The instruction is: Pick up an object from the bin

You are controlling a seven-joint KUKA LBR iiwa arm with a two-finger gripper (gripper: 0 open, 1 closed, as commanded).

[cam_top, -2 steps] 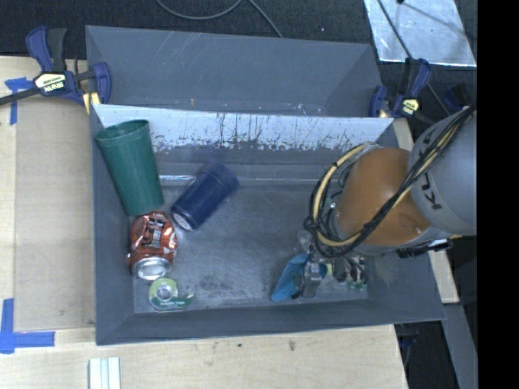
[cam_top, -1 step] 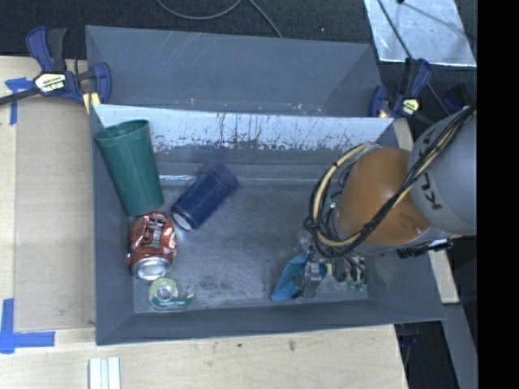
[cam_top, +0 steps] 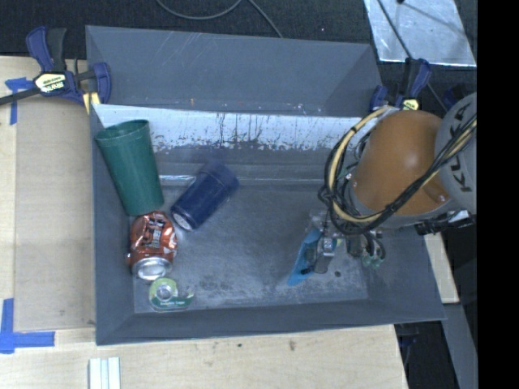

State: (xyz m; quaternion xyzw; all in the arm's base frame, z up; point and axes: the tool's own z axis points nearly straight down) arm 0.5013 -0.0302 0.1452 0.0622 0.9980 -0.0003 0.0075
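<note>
My gripper (cam_top: 331,246) is low over the right part of the bin floor, under the arm's orange cover. A small, slim blue thing (cam_top: 304,262) lies slanted on the floor right against the gripper's left side, its lower tip pointing to the bin's front. Whether the gripper has hold of it is hidden by the gripper's body.
A dark blue cup (cam_top: 203,195) lies on its side left of the middle. A green cup (cam_top: 130,165) leans in the back left corner. Below it lie a crushed orange can (cam_top: 151,243) and a small green tape roll (cam_top: 169,294).
</note>
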